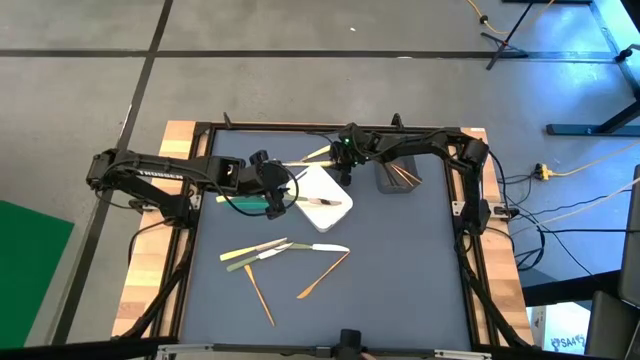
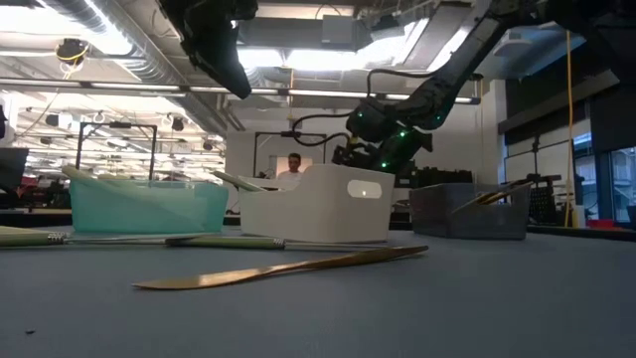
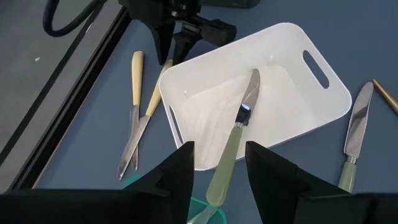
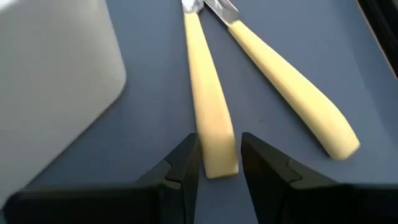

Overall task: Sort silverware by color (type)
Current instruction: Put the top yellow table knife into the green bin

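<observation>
Two pale yellow-handled utensils (image 4: 208,93) (image 4: 292,93) lie side by side on the dark mat, behind the white container (image 1: 338,215). My right gripper (image 4: 219,155) is low over them and open. Its fingers stand on either side of the free end of one handle; no touch shows. A green-handled knife (image 3: 239,124) lies in the white container, its handle leaning over the rim. My left gripper (image 3: 219,149) hangs open above that handle end, over the green container (image 1: 245,207).
A grey container (image 1: 398,178) at the far right holds orange-brown utensils. Green-handled knives (image 1: 258,250) (image 1: 322,248) and orange-brown utensils (image 1: 324,276) (image 1: 261,296) lie loose on the near half of the mat. A person stands in the room behind the table (image 2: 293,169).
</observation>
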Motion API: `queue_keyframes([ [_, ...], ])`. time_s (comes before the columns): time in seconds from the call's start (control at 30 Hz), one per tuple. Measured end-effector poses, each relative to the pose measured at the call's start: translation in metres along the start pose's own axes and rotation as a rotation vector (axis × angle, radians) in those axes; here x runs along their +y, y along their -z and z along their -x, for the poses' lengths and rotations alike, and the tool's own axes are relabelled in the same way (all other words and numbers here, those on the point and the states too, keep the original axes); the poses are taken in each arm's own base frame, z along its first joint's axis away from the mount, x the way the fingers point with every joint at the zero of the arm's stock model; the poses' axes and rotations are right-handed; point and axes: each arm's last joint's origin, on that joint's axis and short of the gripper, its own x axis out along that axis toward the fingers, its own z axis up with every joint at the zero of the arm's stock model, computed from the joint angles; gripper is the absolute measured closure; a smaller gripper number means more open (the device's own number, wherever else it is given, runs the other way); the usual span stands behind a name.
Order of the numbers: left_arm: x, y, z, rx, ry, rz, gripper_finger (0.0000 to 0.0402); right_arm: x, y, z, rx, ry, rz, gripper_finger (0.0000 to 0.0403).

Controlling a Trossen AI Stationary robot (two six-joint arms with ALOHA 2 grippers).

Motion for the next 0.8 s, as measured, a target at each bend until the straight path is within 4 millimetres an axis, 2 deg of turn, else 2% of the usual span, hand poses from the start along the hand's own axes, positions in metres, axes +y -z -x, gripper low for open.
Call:
queue_keyframes([
  [0.33,-0.0001,-0.0001,0.0000,-0.001,0.000,0.000,0.0264,-0.0006,0.0045,0.0002,0.063,0.053,0.011,0.0292],
  [0.8,-0.0001,-0.0001,0.0000,-0.001,0.000,0.002,0.0264,0.0005,0.0043,0.0002,0.051,0.012,0.062,0.0292],
])
